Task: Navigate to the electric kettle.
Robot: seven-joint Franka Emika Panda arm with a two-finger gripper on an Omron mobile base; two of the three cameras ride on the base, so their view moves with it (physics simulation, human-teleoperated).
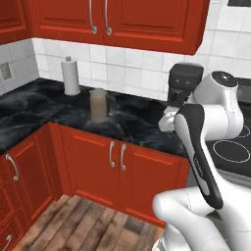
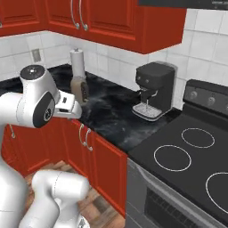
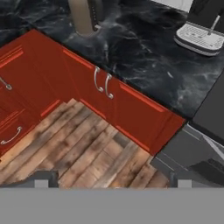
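The electric kettle stands upright on the black marbled counter, a little left of centre in the left base view, a small tan jug with a rounded top. Behind it and further left, near the tiled wall, rises the taller white paper-towel roll with its knob; the two are near each other but apart. In the right base view the kettle sits at the middle left of the frame, partly behind the robot's white arm, with the paper-towel roll just above it in the picture.

The black coffee machine sits on the same counter toward the centre right of that view, well apart from the kettle, and the dark stovetop with its white ring markings fills the lower right (the machine stands just beside its edge). Red wall cabinets run along the top of the frame, and red base cabinets with silver handles sit beneath the counter.

From the hand view the kettle's lower body shows at the top edge, left of centre, above the cabinet doors and the wooden plank floor. The gripper's two dark fingertips sit far apart at the bottom of that view, open, with nothing between them.
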